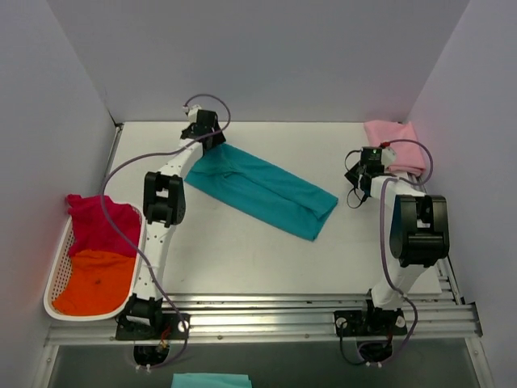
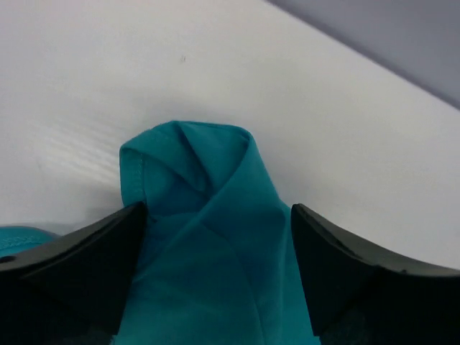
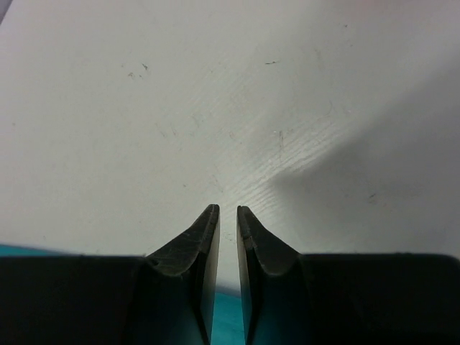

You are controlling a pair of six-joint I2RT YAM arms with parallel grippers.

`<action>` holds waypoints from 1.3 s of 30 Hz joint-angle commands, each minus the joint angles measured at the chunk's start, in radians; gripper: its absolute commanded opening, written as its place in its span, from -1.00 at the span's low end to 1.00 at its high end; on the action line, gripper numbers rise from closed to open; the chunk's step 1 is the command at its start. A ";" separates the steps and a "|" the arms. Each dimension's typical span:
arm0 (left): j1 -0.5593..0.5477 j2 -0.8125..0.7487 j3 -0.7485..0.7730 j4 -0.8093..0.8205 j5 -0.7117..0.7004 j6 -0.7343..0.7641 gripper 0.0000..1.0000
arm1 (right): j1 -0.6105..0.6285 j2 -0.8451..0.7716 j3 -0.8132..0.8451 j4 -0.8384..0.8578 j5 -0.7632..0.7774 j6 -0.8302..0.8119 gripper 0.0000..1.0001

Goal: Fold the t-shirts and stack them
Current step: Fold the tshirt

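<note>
L gripper (image 2: pixel 217 215), jaws apart, covers teal t-shirt (image 1: pixel 266 190) end in top view.

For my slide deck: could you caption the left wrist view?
Left end effector, jaws apart, straddles the bunched end of the teal t-shirt on the white table.

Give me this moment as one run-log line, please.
left gripper open astride teal shirt | right gripper nearly shut, empty | pink shirt folded far right
</note>
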 commanded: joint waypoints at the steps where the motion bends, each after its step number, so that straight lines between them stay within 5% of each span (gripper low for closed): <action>1: 0.045 0.156 0.605 -0.404 0.106 0.120 0.88 | 0.000 -0.018 0.050 0.021 -0.008 -0.005 -0.73; 4: 0.049 -0.002 0.508 -0.333 0.064 0.141 0.88 | -0.002 -0.047 0.035 0.028 0.009 -0.013 -0.69; 6: 0.060 -0.256 0.171 -0.134 0.048 0.138 0.88 | -0.002 -0.058 0.030 0.031 0.003 -0.013 -0.68; 9: 0.062 -0.558 -0.121 0.073 0.013 0.130 0.88 | 0.000 -0.063 0.022 0.038 -0.005 -0.013 -0.68; 15: 0.054 -0.837 -0.453 0.076 0.092 0.037 0.88 | 0.010 -0.092 -0.010 0.045 -0.009 -0.003 -0.68; 24: -0.301 -0.888 -1.060 0.364 0.146 -0.245 0.92 | 0.010 -0.198 -0.087 0.034 -0.009 -0.012 -0.48; 25: -0.366 -0.888 -1.094 0.378 0.131 -0.327 0.93 | 0.010 -0.228 -0.093 0.034 -0.009 -0.016 -0.28; 26: -0.397 -0.893 -1.132 0.460 0.122 -0.360 0.94 | 0.010 -0.244 -0.102 0.033 -0.008 -0.016 0.18; 29: -0.537 -0.925 -1.202 0.470 0.017 -0.425 0.95 | 0.010 -0.294 -0.125 0.025 0.002 -0.013 0.77; 39: -0.714 -0.868 -1.223 0.533 -0.026 -0.627 0.94 | 0.009 -0.339 -0.136 -0.016 0.037 -0.017 0.82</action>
